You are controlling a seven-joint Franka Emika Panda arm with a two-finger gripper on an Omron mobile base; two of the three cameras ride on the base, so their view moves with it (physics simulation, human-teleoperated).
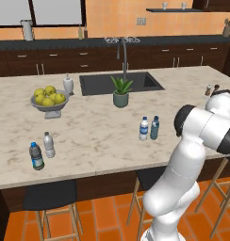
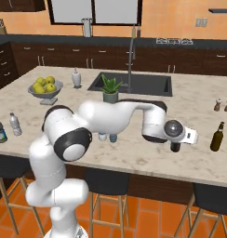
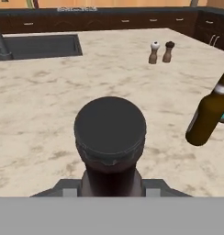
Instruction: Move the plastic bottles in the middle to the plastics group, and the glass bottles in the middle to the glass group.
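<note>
Hand view, dark-capped brown bottle clamped in the hand just above the marble bench, brown glass bottle with whitish neck label standing near on the right; base views, two plastic bottles mid-bench, plastics pair at far left.

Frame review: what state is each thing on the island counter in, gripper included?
gripper: shut on the dark-capped brown bottle.
dark-capped brown bottle: upright, capped, between the jaws.
brown bottle with whitish neck label: upright on the counter, free.
blue-capped clear bottle: upright, capped, free.
blue-tinted bottle: upright beside it, free.
green-labelled bottle: upright, capped.
grey-capped pale bottle: upright, capped.
salt and pepper shakers: upright, side by side.
</note>
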